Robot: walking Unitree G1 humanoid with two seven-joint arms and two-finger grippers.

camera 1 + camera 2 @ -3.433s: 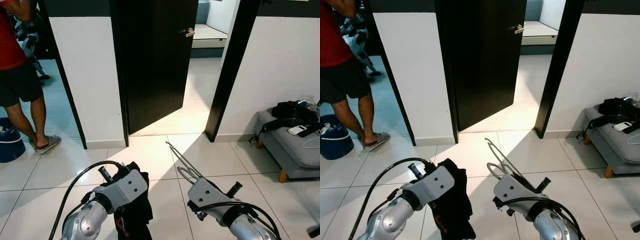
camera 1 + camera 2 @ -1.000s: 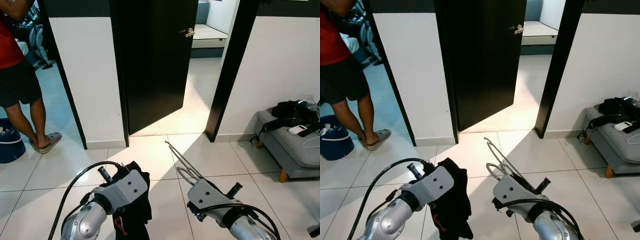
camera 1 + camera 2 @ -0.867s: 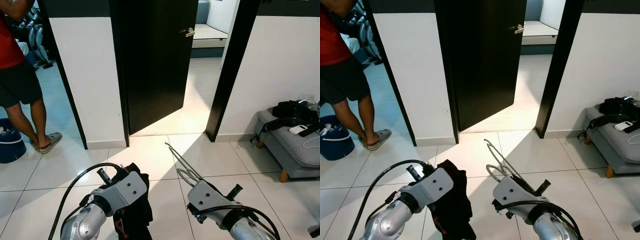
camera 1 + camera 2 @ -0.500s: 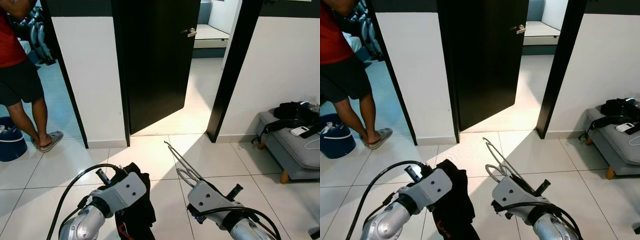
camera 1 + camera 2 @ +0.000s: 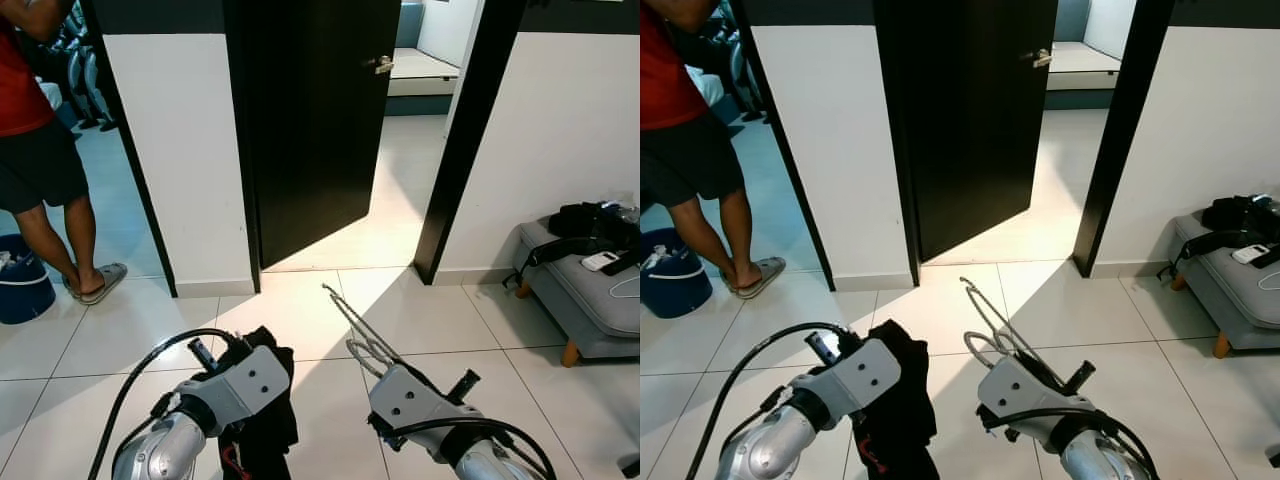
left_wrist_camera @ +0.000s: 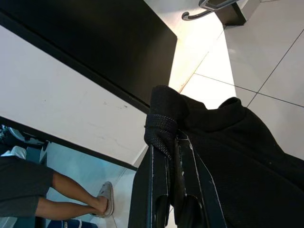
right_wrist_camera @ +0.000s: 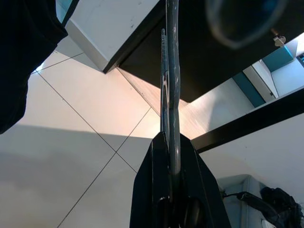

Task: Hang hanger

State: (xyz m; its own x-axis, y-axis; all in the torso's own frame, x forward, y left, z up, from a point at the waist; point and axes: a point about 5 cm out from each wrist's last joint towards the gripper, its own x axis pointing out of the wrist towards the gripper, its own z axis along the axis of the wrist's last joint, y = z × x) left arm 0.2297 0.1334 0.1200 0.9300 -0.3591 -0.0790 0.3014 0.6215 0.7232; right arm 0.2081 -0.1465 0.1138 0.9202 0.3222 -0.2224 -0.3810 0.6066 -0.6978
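Observation:
My right gripper (image 7: 172,142) is shut on a grey wire hanger (image 5: 356,325), which juts forward and up from the fingers over the tiled floor. In the right wrist view the hanger's wire (image 7: 170,71) runs straight out between the black fingers (image 7: 159,185). My left gripper (image 6: 172,147) is shut on a black garment (image 5: 262,400) that hangs down beside the left arm. The cloth (image 6: 228,142) bunches over the fingertips. Both arms are held low in front of me, about side by side.
An open black door (image 5: 310,130) stands straight ahead, leading into a lit room. A white wall section (image 5: 175,150) is to its left. A person (image 5: 35,150) stands at the far left near a blue bucket (image 5: 20,285). A grey couch (image 5: 585,285) with bags sits at right.
The camera has barely moved. Both arms sit a little lower and further left in the picture, still holding the hanger and the garment. The person at left has shifted a little.

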